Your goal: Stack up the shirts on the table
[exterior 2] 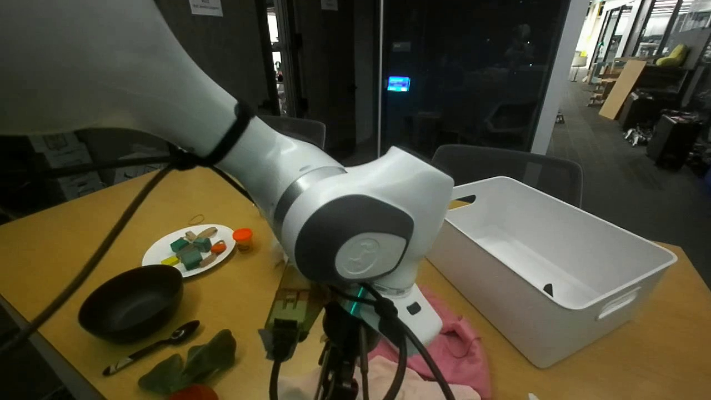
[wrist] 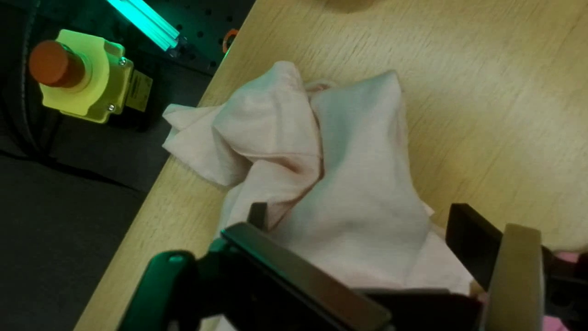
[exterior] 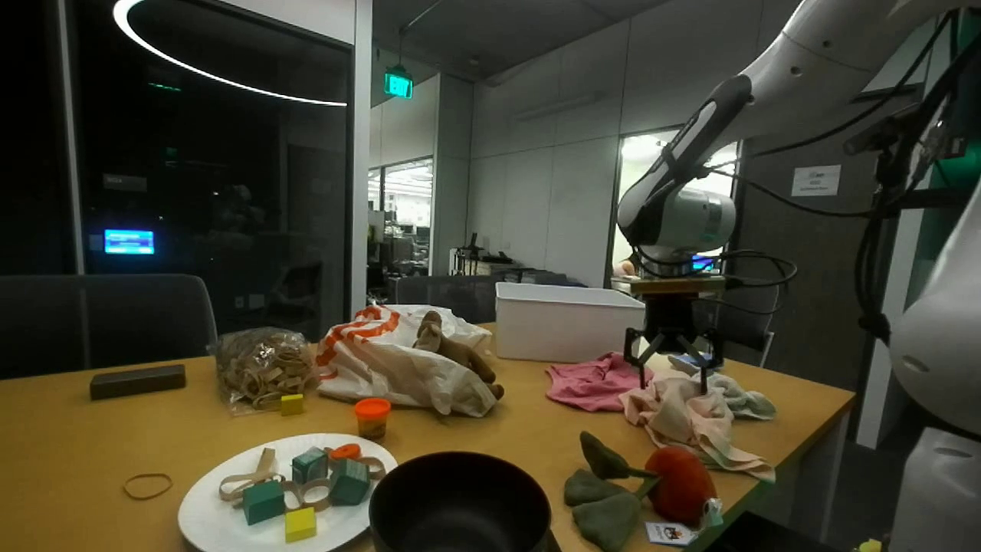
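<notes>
A pale pink shirt [exterior: 678, 418] lies crumpled near the table edge in an exterior view and fills the middle of the wrist view [wrist: 363, 184]. A darker pink shirt [exterior: 586, 383] lies beside it, and also shows in an exterior view [exterior 2: 461, 350]. A grey-green cloth [exterior: 743, 397] lies behind the pale shirt. My gripper [exterior: 673, 383] points down over the pale shirt with its fingers apart. In the wrist view the open jaws [wrist: 363, 220] straddle the pale cloth, with nothing clamped. Whether the fingertips touch the cloth I cannot tell.
A white bin [exterior: 567, 326] stands behind the shirts. A red plush with leaves [exterior: 682, 484], a black bowl [exterior: 460, 498] and a plate of blocks [exterior: 207, 491] are in front. A plastic bag [exterior: 406, 368] lies left of the bin. The table edge [wrist: 151, 202] is close to the pale shirt.
</notes>
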You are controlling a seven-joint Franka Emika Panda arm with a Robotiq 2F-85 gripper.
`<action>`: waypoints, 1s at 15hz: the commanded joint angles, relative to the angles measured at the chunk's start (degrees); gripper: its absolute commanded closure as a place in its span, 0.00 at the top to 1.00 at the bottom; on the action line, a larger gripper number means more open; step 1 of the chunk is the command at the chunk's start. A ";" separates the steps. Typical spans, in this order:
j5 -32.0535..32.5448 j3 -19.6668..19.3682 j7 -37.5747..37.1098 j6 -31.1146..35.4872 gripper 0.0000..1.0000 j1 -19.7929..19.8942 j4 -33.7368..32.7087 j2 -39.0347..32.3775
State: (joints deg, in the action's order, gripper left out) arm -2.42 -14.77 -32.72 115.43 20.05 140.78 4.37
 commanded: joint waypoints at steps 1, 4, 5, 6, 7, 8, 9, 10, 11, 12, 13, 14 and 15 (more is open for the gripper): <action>-0.34 -1.50 -2.52 0.07 1.00 -0.17 -1.43 -4.01; 1.08 -1.21 -2.19 0.46 0.73 -1.37 0.02 -1.48; 1.00 -1.04 -1.92 -0.02 0.66 -1.67 -0.06 -1.08; 0.84 -0.88 -1.77 -0.17 0.56 -1.96 -0.04 -0.73; 0.62 -0.74 -1.73 -0.06 0.49 -2.21 0.01 -0.34; 0.48 -0.63 -1.81 0.00 0.40 -2.43 0.02 -0.12; 0.31 -0.63 -1.88 0.27 0.34 -2.56 0.07 -0.09; 0.33 -0.66 -1.83 0.25 0.27 -2.63 0.09 0.09; 0.47 -0.68 -2.14 0.41 0.18 -2.65 0.13 0.15; 0.61 -0.69 -2.37 0.50 0.11 -2.65 0.12 0.20; 2.08 -0.60 -4.06 1.19 0.03 -2.57 0.17 0.25; 3.25 -0.52 -5.48 1.77 0.00 -2.52 0.20 0.37; 4.79 -0.41 -6.97 2.14 0.00 -2.52 0.18 0.94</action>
State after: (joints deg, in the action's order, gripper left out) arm -1.31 -15.49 -35.35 116.20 17.60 140.45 3.17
